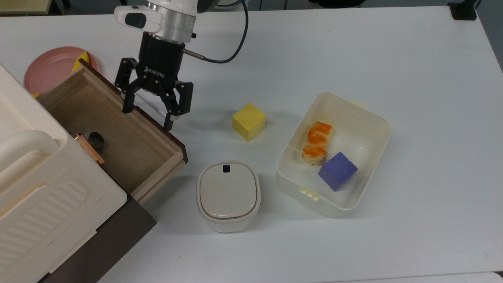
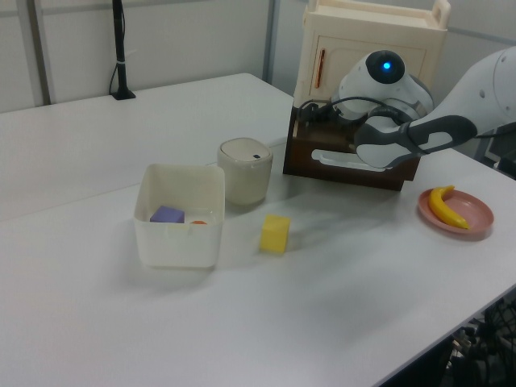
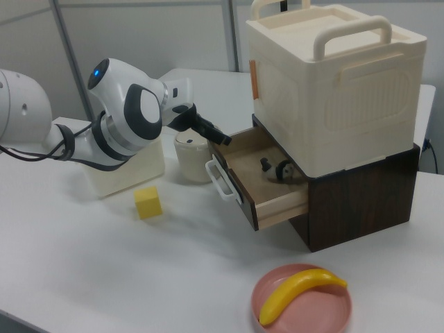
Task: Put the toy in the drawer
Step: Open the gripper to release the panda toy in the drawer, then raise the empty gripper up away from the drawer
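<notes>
The toy (image 1: 96,140), a tiny dark grey lump, lies on the wooden floor of the open drawer (image 1: 135,155), close to the cabinet in the top view. It also sits deep in the drawer (image 3: 270,198) in the right view, toy (image 3: 284,171). My gripper (image 1: 148,117) hangs open and empty over the drawer's dark front panel and white loop handle (image 3: 217,179), to the right of the toy in the top view. In the right view the gripper (image 3: 210,133) is above the handle.
A yellow cube (image 1: 248,121) stands right of the drawer in the top view. A lidded cream pot (image 1: 228,195) is in front of it. A white tub (image 1: 338,210) holds a purple cube (image 1: 337,171) and an orange pastry (image 1: 317,142). A pink plate (image 1: 51,67) carries a banana (image 3: 298,293).
</notes>
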